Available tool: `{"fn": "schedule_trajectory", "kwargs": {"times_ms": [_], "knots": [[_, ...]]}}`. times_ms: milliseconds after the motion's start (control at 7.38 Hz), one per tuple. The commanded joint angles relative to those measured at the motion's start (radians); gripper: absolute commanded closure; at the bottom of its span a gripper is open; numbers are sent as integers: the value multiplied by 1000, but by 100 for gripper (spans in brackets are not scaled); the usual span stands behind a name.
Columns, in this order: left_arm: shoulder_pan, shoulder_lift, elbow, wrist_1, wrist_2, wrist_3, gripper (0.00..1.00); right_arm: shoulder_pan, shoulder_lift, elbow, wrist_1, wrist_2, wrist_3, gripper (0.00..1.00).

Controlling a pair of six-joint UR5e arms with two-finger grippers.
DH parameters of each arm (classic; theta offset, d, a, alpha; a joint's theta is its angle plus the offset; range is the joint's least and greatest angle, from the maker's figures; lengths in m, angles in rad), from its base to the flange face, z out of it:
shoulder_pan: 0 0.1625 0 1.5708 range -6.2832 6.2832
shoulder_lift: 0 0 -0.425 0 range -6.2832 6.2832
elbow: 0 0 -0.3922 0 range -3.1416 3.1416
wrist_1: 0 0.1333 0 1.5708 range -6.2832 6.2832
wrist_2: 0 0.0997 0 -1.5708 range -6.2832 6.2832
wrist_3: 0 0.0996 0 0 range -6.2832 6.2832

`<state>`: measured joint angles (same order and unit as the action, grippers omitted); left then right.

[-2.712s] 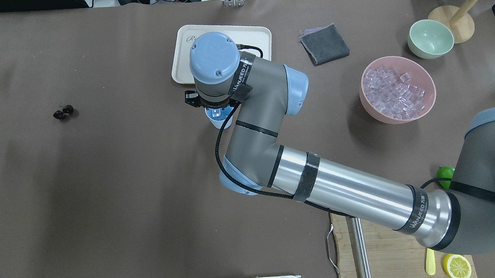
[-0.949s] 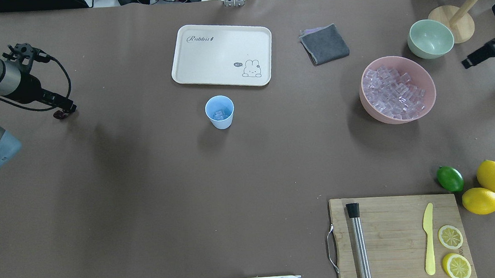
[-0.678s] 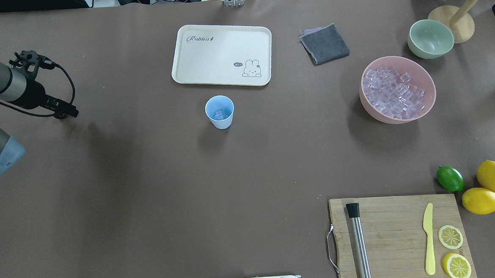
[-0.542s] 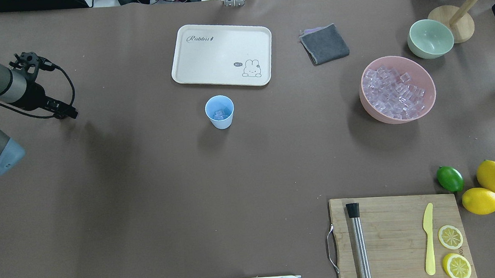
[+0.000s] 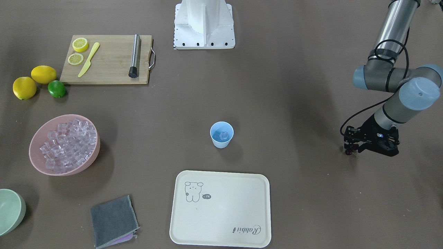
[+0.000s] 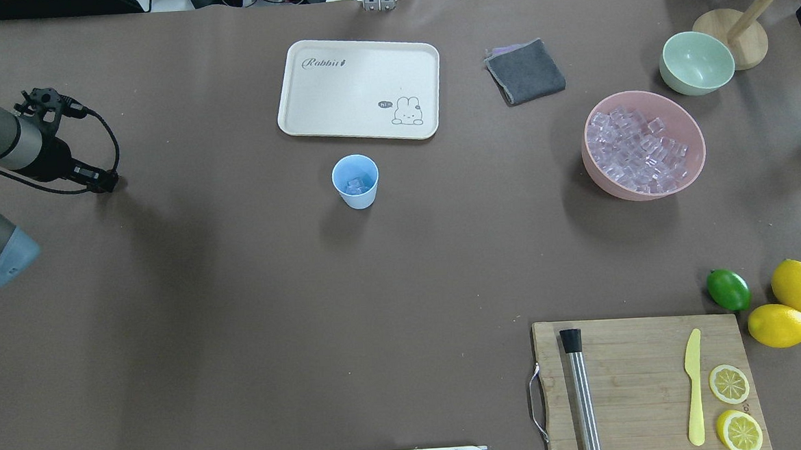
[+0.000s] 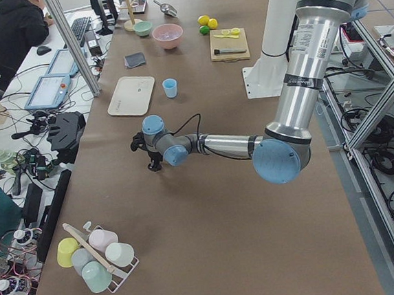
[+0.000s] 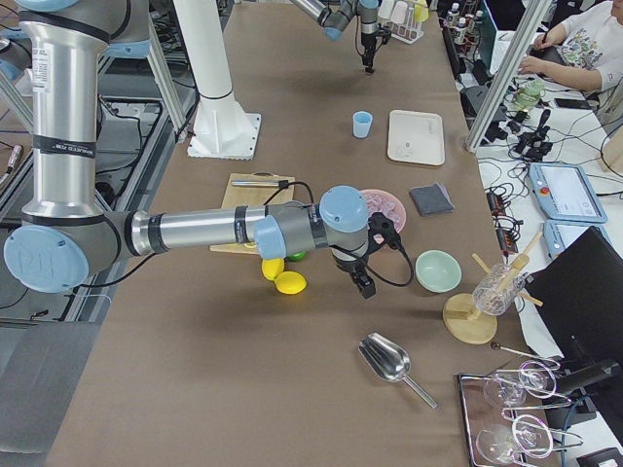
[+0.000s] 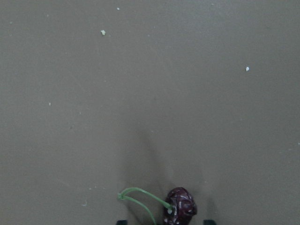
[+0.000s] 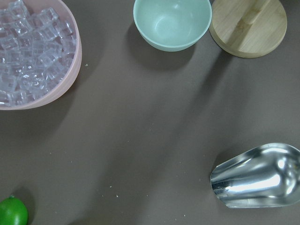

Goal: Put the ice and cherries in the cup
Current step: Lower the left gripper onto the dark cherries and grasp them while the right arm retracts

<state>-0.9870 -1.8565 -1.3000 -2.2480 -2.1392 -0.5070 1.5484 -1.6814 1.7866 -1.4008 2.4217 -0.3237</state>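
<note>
Left claw (image 5: pixel 350 150) at the cherries (image 9: pixel 180 212), near the tabletop's (image 6: pixel 242 343) left edge.
One cherry sits between its tips; clamped or not, I cannot tell. Likely light and apt to roll, so pinch the fruit, not the thin stem.

A cream tray (image 6: pixel 359 90) lay by the middle of the table's far edge, with a folded grey cloth (image 6: pixel 525 72) beside it. Toward the far right corner stood a pink bowl (image 6: pixel 646 196) and a pale green bowl (image 6: pixel 696 63). Near the robot's edge, toward the right end, a wooden cutting board (image 6: pixel 641 377) carried a steel bar (image 6: pixel 581 394), a yellow knife (image 6: pixel 694 388) and two lemon slices (image 6: pixel 729 383); a lime (image 6: pixel 728 289) and two lemons (image 6: pixel 798 286) lay just beside it.
</note>
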Motion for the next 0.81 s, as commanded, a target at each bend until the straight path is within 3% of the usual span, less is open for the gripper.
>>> {"fn": "schedule_trajectory", "kwargs": {"times_ms": [0,136,407,678], "knots": [[1,0,1,-2,4,-1,91,21,-37,-1,6,2,-61,3],[1,-7,-16,-2,4,-31,100,25,-41,0,6,2,-63,3],[-21,-35,-126,27,-8,-86,100,27,-41,0,6,2,-66,3],[-18,-196,-215,173,-53,-203,100,28,-43,-7,5,4,-66,3]]}}
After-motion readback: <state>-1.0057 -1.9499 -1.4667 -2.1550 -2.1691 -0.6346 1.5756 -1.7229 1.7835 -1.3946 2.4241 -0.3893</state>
